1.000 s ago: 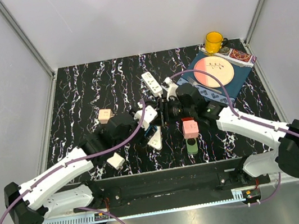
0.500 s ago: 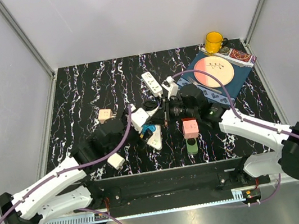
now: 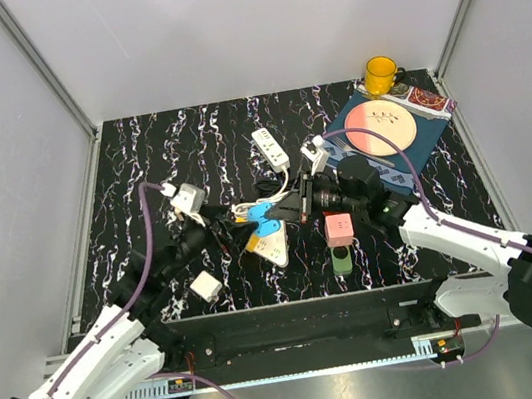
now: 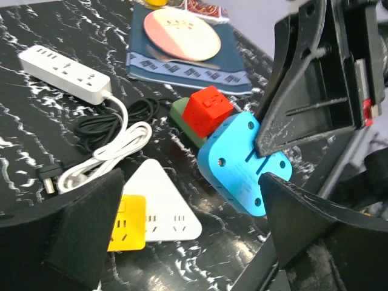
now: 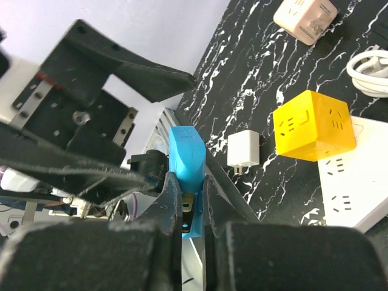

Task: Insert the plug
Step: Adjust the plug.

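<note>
The blue plug (image 3: pixel 264 217) hangs well above the table's middle, with my right gripper (image 3: pixel 278 214) shut on it. In the right wrist view the plug (image 5: pixel 187 154) is pinched between both fingers, a brass prong showing between them. My left gripper (image 3: pixel 237 226) stands open just left of the plug, its fingers apart from it. From the left wrist the plug (image 4: pixel 242 163) shows its flat blue face in the right gripper's fingers (image 4: pixel 301 85), above the gap of my left gripper (image 4: pixel 194 203). A white triangular power strip (image 4: pixel 167 212) carrying a yellow cube socket (image 4: pixel 127 223) lies below.
A long white power strip (image 3: pixel 270 147) with coiled cable lies behind. A red cube (image 3: pixel 338 226) on a green block (image 3: pixel 342 261) sits right of the plug. A small white adapter (image 3: pixel 205 287) is near the front. A plate (image 3: pixel 383 126) on a blue mat and a yellow mug (image 3: pixel 381 73) stand far right.
My left gripper has opened, let go of the blue plug and drawn back to the left. The right gripper has shut on the plug and now holds it alone.
</note>
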Robot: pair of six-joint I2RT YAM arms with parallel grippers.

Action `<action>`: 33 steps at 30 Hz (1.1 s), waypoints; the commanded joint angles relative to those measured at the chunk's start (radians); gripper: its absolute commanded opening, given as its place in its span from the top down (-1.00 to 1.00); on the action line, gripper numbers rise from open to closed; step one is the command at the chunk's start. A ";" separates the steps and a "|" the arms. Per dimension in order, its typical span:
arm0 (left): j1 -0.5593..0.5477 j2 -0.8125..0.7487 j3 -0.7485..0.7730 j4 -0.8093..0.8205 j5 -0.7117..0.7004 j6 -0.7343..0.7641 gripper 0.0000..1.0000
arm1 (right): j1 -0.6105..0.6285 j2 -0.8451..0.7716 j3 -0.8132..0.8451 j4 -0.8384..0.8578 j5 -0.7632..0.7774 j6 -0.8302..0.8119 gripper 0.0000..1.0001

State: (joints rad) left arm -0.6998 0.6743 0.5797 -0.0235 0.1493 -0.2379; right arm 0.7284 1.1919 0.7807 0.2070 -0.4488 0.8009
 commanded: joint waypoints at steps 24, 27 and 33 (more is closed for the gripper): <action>0.204 0.180 -0.198 0.853 0.519 -0.750 0.13 | -0.021 -0.012 -0.097 0.393 -0.091 0.087 0.99; 0.203 0.186 -0.201 0.866 0.513 -0.771 0.46 | -0.023 -0.006 -0.097 0.400 -0.102 0.080 0.99; 0.204 0.169 -0.234 0.916 0.419 -0.850 1.00 | -0.023 -0.003 -0.104 0.407 -0.110 0.067 0.37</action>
State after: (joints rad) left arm -0.4911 0.8608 0.3702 0.7582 0.6117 -1.0641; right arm 0.7105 1.1854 0.6800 0.5865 -0.5610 0.8616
